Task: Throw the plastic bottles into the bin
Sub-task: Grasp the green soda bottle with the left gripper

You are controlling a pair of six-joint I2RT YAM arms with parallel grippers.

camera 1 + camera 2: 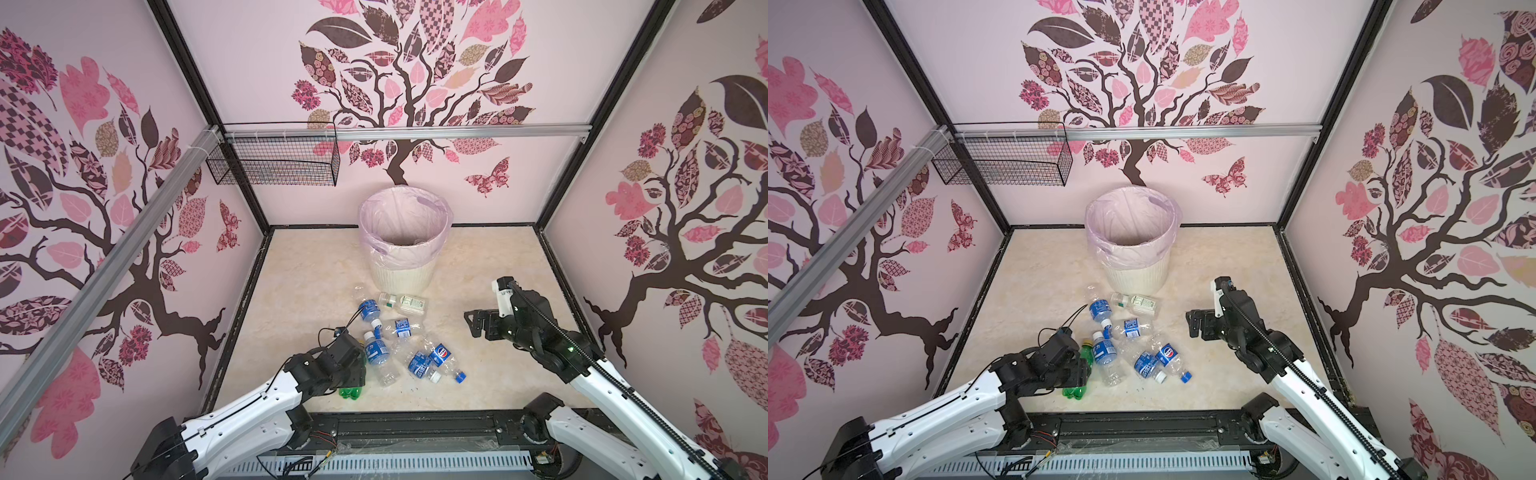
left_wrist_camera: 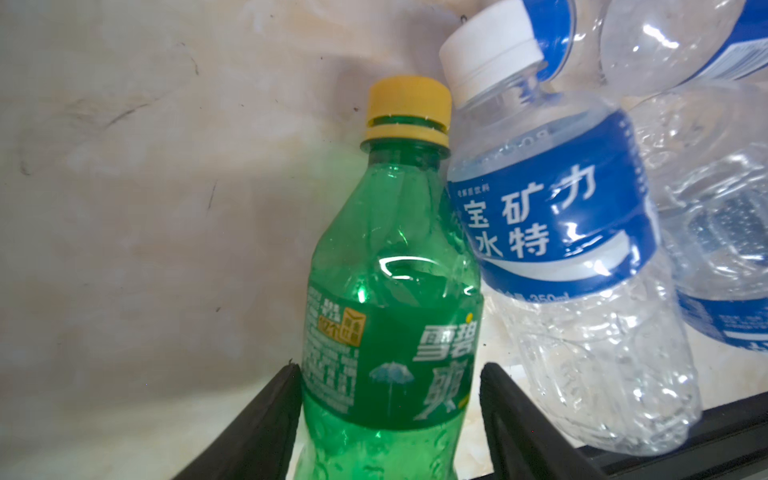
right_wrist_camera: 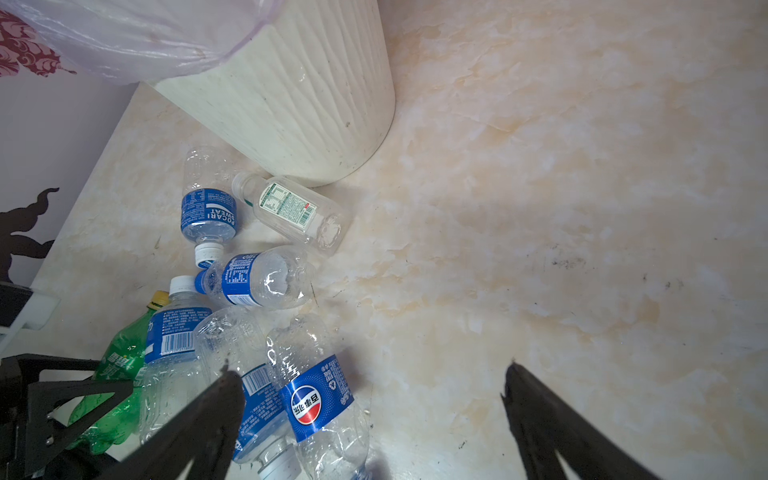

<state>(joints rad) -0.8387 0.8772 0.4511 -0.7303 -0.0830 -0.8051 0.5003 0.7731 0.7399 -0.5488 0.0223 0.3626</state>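
Since the green bottle [image 2: 395, 257], lying by the worktop's [image 1: 498, 257] front edge well short of the bin [image 1: 401, 274], looks empty, light and crushable, we favour its labelled waist, where the left gripper [image 2: 390, 368] straddles it, pinching or not we cannot tell; right gripper [image 3: 369, 369] spread wide, empty.

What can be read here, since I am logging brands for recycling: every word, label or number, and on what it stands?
"POCARI SWEAT": blue label of a clear bottle.
"宝矿力水特", "350ml": blue label of the white-capped bottle.
"雪碧", "爽": label of the green bottle.
"百事可乐", upside down, with the globe logo: Pepsi bottle.
White-label bottle beside the bin: print too small to read.
Other fine print and barcodes: unreadable.
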